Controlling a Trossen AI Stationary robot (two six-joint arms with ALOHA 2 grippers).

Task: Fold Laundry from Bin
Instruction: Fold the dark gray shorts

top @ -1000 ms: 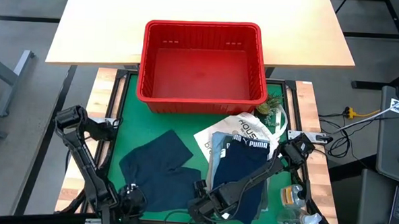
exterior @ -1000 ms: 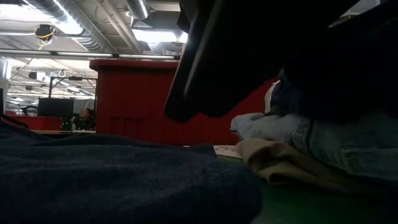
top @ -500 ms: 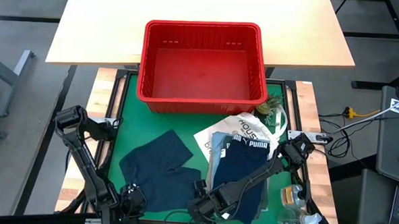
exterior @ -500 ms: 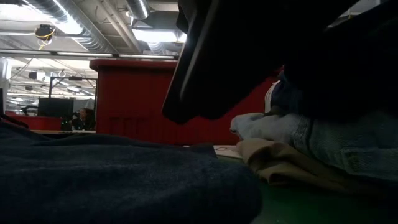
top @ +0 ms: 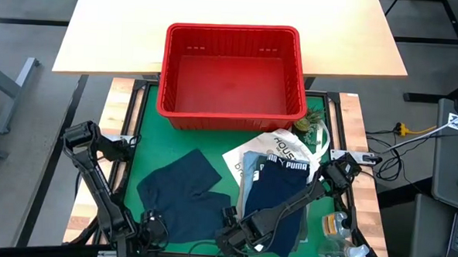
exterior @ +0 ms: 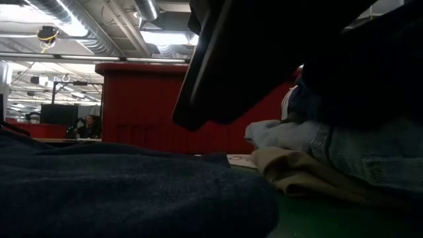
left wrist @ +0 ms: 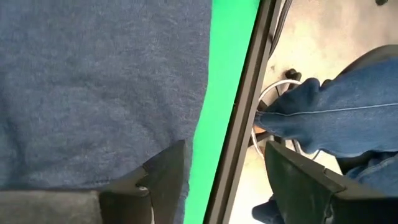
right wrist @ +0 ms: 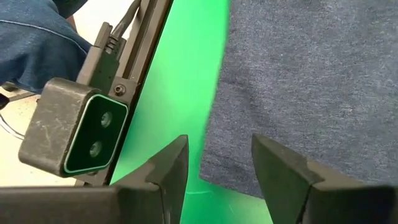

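Observation:
A dark blue garment (top: pixel 183 192) lies spread flat on the green mat (top: pixel 147 133), left of centre. My left gripper (top: pixel 151 227) is open at the garment's near left edge (left wrist: pixel 93 81), with only mat and the table's rim between its fingers. My right gripper (top: pixel 230 238) is open over the garment's near right edge (right wrist: pixel 311 81). To the right, navy shorts (top: pixel 280 200) top a pile with a light blue piece (top: pixel 250 172) and a white tote bag (top: pixel 278 150). A beige garment (exterior: pixel 310 178) shows under that pile. The red bin (top: pixel 233 36) stands behind, with nothing in it.
The low camera's housing (right wrist: pixel 81 134) sits on the table's near rim, close to my right gripper. A person's legs in jeans (left wrist: pixel 336 112) are just past that rim. Small items (top: pixel 337 226) lie at the near right corner. A pale wooden tabletop (top: pixel 234 9) lies beyond the bin.

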